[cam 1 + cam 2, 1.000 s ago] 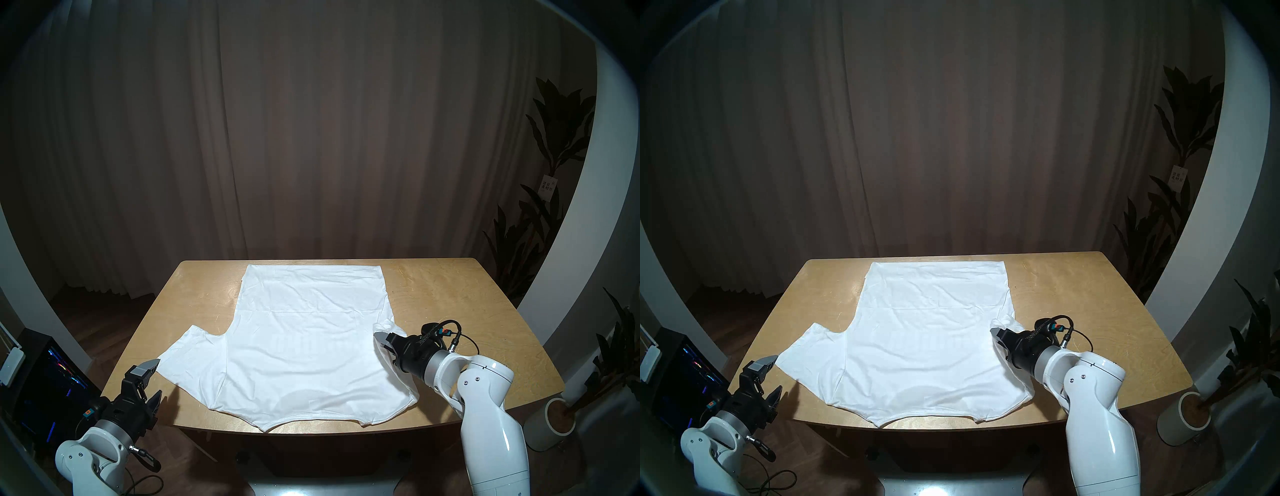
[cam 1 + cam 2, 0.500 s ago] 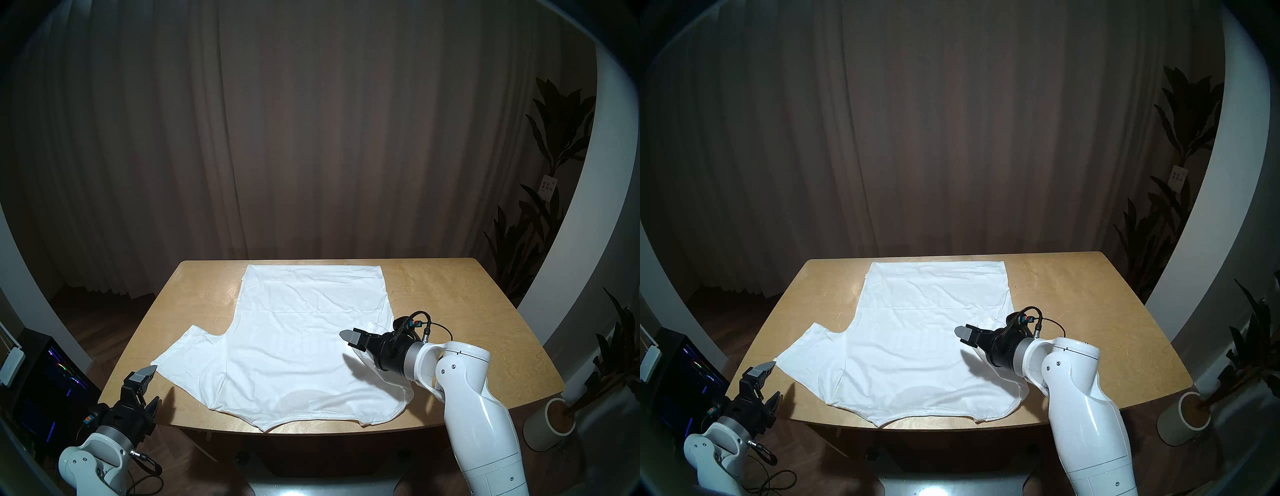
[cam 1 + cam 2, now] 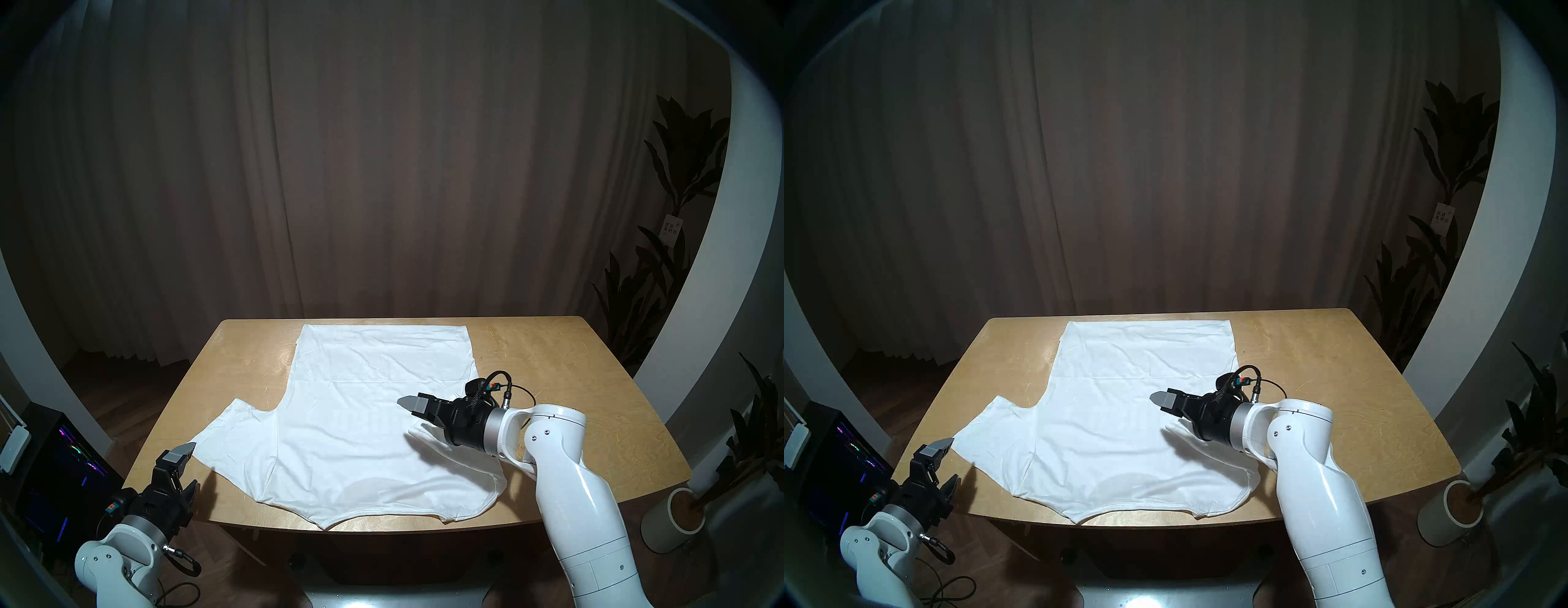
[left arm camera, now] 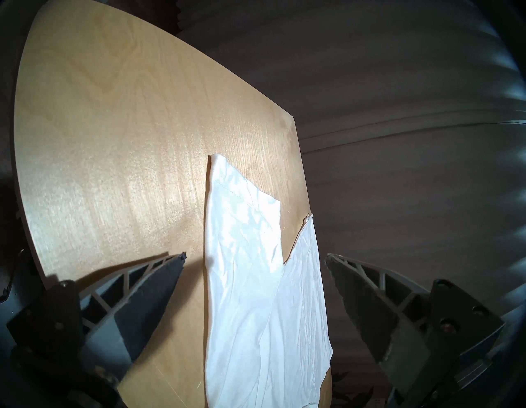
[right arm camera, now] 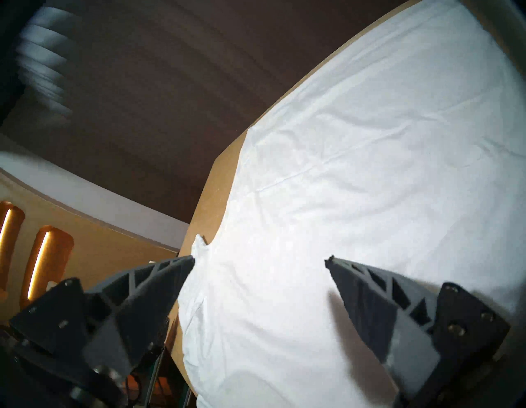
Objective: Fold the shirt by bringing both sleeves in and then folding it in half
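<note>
Brown curtains hang behind a wooden bench. On the bench lies the white shirt, spread flat with its neck at the near edge. One sleeve sticks out to the left. The other sleeve is folded over onto the shirt's body. The right end effector is wide open above that folded sleeve and holds nothing. The left end effector is wide open too, just beside the left sleeve's edge.
</note>
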You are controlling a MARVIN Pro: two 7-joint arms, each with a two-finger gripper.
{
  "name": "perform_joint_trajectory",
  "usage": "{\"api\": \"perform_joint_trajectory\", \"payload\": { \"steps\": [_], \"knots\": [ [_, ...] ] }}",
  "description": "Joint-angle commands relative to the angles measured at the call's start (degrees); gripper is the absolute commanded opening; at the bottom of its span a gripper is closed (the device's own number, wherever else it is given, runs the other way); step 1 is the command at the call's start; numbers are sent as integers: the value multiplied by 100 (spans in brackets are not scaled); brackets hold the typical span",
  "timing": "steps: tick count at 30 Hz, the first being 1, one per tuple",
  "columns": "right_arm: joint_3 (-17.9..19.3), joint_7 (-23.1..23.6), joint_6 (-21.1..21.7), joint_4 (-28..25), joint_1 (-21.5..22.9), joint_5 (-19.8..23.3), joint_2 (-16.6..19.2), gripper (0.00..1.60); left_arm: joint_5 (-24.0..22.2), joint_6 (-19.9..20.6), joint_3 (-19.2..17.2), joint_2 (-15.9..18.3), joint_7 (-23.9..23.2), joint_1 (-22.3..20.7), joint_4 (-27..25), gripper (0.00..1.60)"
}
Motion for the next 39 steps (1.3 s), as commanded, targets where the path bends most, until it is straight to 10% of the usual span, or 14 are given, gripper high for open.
{"api": "perform_joint_trajectory", "payload": {
  "steps": [1, 10, 39],
  "knots": [
    [131, 351, -201, -215, 253, 173, -12, 160, 267, -148, 104, 71, 128, -99, -220, 160],
    [949, 388, -506, -389, 209, 283, 128, 160, 86, -133, 55, 68, 284, -180, -353, 160],
    [1718, 173, -1012, -927, -491, 325, -214, 160, 449, 533, 380, 1059, 1219, -955, 440, 160]
  ]
}}
